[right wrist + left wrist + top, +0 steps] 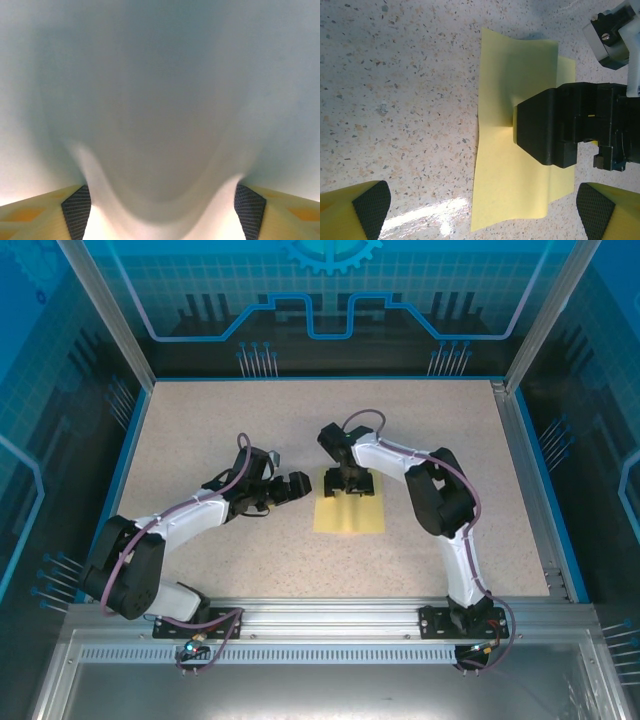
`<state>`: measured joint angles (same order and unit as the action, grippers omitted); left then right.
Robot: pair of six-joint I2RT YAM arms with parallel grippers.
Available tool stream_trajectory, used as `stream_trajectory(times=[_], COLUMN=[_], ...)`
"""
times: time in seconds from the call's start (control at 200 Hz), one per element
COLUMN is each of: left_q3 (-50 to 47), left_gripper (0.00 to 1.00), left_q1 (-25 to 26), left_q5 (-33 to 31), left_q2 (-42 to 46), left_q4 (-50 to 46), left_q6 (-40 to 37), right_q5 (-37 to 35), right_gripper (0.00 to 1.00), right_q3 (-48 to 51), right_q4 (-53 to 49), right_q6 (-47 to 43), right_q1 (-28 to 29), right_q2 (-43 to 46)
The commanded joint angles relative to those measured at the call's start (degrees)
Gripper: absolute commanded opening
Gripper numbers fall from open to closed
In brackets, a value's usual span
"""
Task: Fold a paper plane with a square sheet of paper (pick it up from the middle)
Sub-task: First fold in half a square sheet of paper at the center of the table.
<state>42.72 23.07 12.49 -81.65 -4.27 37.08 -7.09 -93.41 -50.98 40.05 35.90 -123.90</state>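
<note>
From my left wrist camera, the left gripper [485, 212] has its fingers [370, 210] spread wide and holding nothing, hanging over the speckled table [395, 100]. The square sheet of paper [520, 195] starts just ahead of them, between the two tips and closer to the right-hand one, and lies flat on the table at its near edge.

Further out from those tips, the right gripper [352, 485] stands on the middle of the sheet, pointing straight down, and the paper puckers up against its black body. In its own wrist view its fingers [75, 210] are parted, one on either side of a blurred pale hump of paper that bulges up between them. The pads flank the hump; I see no tight pinch on it. The sheet's far edge lies just beyond that gripper.
</note>
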Motion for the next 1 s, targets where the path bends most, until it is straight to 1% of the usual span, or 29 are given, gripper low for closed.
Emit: stream_trajectory(times=[0.0,0.06,0.09,0.185,0.225,0.26,0.32,0.43,0.525,0.59,0.675,0.72,0.795,0.86,0.93,0.995], left_q3=[1.5,1.4,1.3,1.3,1.3,1.3,1.3,1.2,1.5,1.3,1.1,1.2,1.4,1.6,1.6,1.9], left_gripper=[0.99,0.99,0.99,0.99,0.99,0.99,0.99,0.99,0.99,0.99,0.99,0.99,0.99,0.99,0.99,0.99], left_q1=[0.4,0.4,0.4,0.4,0.3,0.1,-0.5,-2.2,-3.5,-4.5,-5.9,-6.3,-6.6,-6.6,-6.6,-6.5], left_q5=[0.2,0.0,-0.2,-0.4,-0.4,-0.3,0.2,3.4,5.2,6.7,9.3,10.2,11.4,12.7,14.5,16.0], left_q2=[0.0,0.2,0.3,0.3,0.3,0.4,0.6,0.7,0.8,1.1,1.7,2.0,2.3,1.9,0.8,-0.3], left_q4=[-1.6,-1.6,-1.6,-1.7,-1.7,-1.7,-1.6,-0.3,0.0,0.4,1.6,1.8,2.2,2.5,3.5,3.9], left_q6=[-1.3,-1.3,-1.3,-0.9,-0.8,-0.6,-0.2,0.8,1.2,1.7,2.7,2.9,2.9,2.9,3.1,2.9], right_q5=[2.6,3.6,4.2,5.2,6.2,7.4,11.5,19.8,25.3,28.6,35.8,38.3,42.9,44.2,42.6,42.2], right_gripper=[0.66,0.53,0.49,0.47,0.44,0.43,0.38,0.36,0.33,0.33,0.34,0.34,0.36,0.37,0.38,0.39], right_q3=[1.7,2.2,2.5,2.8,3.3,4.0,5.6,10.0,11.9,13.4,15.6,17.1,20.7,22.3,22.2,23.0], right_q4=[1.0,2.0,2.4,2.4,3.0,4.0,6.9,14.9,19.0,22.3,27.9,31.0,38.0,38.7,34.5,33.3], right_q6=[-0.7,-1.3,-1.6,-1.8,-2.1,-2.3,-2.5,-1.0,0.9,1.7,3.3,4.5,7.3,7.4,3.6,0.9], right_q1=[-0.9,-1.2,-1.2,-1.5,-1.7,-1.8,-2.0,-2.8,-4.1,-4.9,-6.3,-6.9,-8.7,-10.4,-11.5,-12.6], right_q2=[1.5,2.8,3.5,5.2,6.2,7.4,9.7,14.0,16.1,17.2,17.7,18.2,18.2,17.1,15.8,15.0])
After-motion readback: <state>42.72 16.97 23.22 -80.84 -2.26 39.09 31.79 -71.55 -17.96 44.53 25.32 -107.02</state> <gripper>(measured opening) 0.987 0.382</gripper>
